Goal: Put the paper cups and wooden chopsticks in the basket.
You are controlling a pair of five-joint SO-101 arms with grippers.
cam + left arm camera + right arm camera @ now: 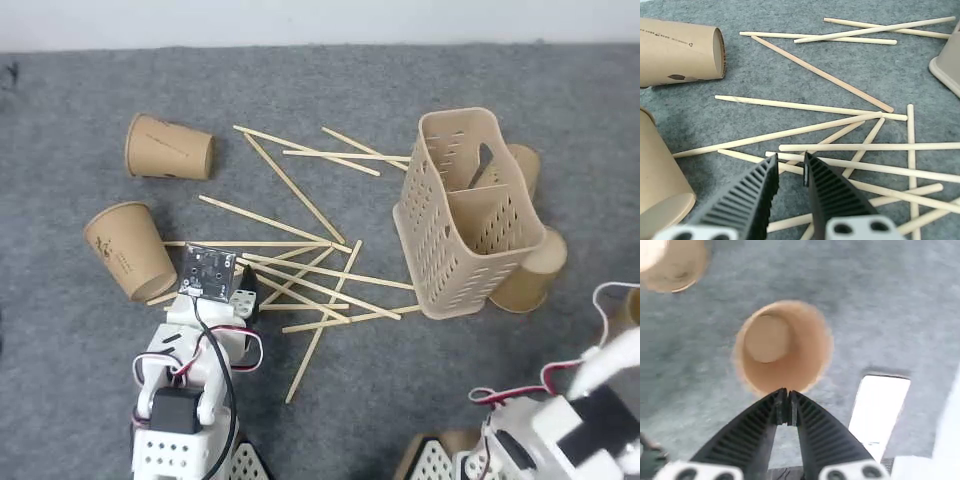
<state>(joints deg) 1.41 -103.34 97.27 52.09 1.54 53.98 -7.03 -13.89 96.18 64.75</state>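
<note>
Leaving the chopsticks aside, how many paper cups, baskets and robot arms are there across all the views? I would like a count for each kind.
paper cups: 6
basket: 1
robot arms: 2
total: 9

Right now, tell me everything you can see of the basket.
The basket looks like tan plastic. It is rectangular with rounded corners, and its walls are pierced by rows of slots. An inner divider splits it into two compartments. It stands open side up on the grey mat, towards the right of the high view. Two paper cups lie against its right side, and chopsticks reach towards its left wall.
</note>
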